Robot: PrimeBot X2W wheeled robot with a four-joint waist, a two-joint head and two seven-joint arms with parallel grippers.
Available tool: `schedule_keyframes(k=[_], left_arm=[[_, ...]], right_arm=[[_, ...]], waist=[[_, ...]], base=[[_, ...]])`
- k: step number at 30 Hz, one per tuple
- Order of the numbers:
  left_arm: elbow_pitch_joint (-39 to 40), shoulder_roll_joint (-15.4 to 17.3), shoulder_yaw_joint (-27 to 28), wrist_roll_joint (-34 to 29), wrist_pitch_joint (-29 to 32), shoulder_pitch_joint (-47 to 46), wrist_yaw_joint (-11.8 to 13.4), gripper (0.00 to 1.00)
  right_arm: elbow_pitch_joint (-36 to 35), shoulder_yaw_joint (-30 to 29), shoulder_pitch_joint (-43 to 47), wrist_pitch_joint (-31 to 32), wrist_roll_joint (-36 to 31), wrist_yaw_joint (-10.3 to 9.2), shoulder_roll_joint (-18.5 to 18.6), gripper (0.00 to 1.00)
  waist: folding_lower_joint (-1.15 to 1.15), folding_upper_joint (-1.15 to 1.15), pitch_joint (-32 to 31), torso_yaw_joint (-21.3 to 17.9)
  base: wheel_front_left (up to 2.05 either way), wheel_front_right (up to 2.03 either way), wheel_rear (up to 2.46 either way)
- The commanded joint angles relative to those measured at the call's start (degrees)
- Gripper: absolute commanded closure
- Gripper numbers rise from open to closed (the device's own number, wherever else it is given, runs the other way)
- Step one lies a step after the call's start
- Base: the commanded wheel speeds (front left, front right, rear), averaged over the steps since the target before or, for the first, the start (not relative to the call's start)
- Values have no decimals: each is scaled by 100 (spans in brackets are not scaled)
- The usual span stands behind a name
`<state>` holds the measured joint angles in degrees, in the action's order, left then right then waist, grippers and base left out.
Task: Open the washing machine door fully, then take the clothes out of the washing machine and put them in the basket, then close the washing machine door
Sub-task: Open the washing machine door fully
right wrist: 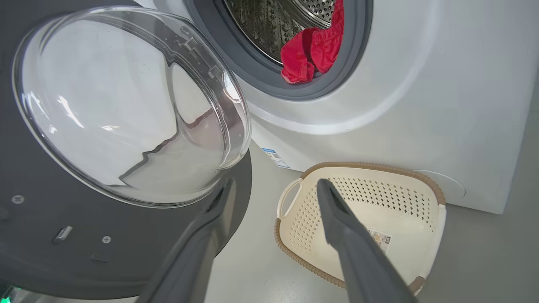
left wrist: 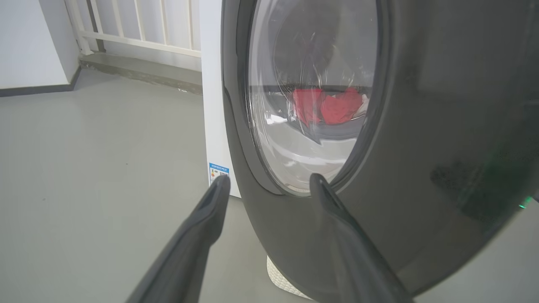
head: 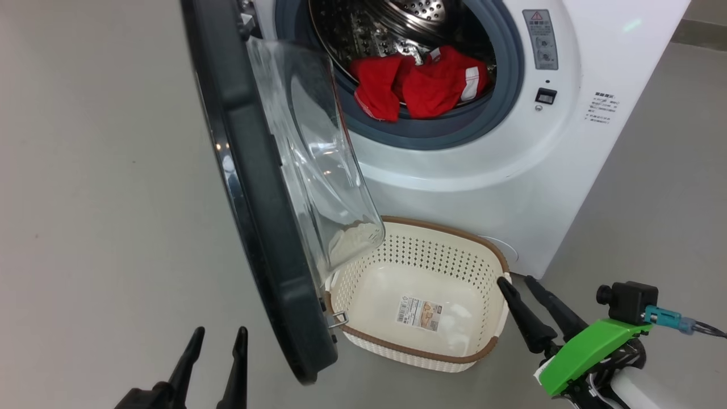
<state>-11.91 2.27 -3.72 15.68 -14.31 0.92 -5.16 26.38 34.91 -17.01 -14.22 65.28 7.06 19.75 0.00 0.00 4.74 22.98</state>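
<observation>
Left gripper [head: 221,330]: fingers apart, nothing between them. In the head view it sits low on the left of the washing machine door [head: 255,199], clear of the door's lower edge. In the left wrist view the gripper [left wrist: 269,179] points at the door's glossy black outer face [left wrist: 421,126]. One finger [left wrist: 337,219] overlaps the rim there; contact cannot be told.

Right gripper [head: 515,279]: fingers moderately apart, holding nothing. Its tips are at the right end of the basket [head: 448,230], just beside the brown rim; touching or not cannot be told. In the right wrist view the gripper [right wrist: 276,184] overlaps the door and the basket [right wrist: 374,165], below the drum opening.

Door: swung out on its left-side hinge, near edge-on to the head camera. The clear glass bowl [right wrist: 126,105] faces the machine. The door's lower edge overlaps the basket's left end in the head view.

Clothes [head: 420,85]: a red heap with white trim at the front of the steel drum [head: 369,28]. It drapes over the lower lip of the grey gasket [head: 511,74]. The clothes are also seen through the glass in the left wrist view [left wrist: 328,107] and from the right wrist [right wrist: 309,54].

Basket: on the grey floor [head: 102,199] just in front of the washing machine [head: 511,170], with a sticker [head: 420,312] on its bottom.
</observation>
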Motion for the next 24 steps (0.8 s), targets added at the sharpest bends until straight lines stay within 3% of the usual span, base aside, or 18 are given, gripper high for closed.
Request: schedule_keyframes(k=[1, 11, 17, 24], left_arm=[[116, 61, 214, -35, -69, -124, -42, 0], [179, 61, 257, -54, -69, -115, -54, 0], [194, 61, 269, -44, -69, -106, -56, 0], [210, 61, 256, -18, -69, -116, -41, 0]], right_arm=[[-69, -176, 129, -77, -354, 43, -42, 0], [-372, -1798, 634, -77, -2718, 43, -554, 0], [-699, -2414, 961, -77, -3650, 43, -886, 0], [-726, -2678, 1308, -77, -4341, 43, -1099, 0]], waist=[[0, 0, -12, -14], [0, 0, -23, -23], [0, 0, -31, -9], [0, 0, 2, 23]], base=[[0, 0, 0], [0, 0, 0], [0, 0, 0], [0, 0, 0]])
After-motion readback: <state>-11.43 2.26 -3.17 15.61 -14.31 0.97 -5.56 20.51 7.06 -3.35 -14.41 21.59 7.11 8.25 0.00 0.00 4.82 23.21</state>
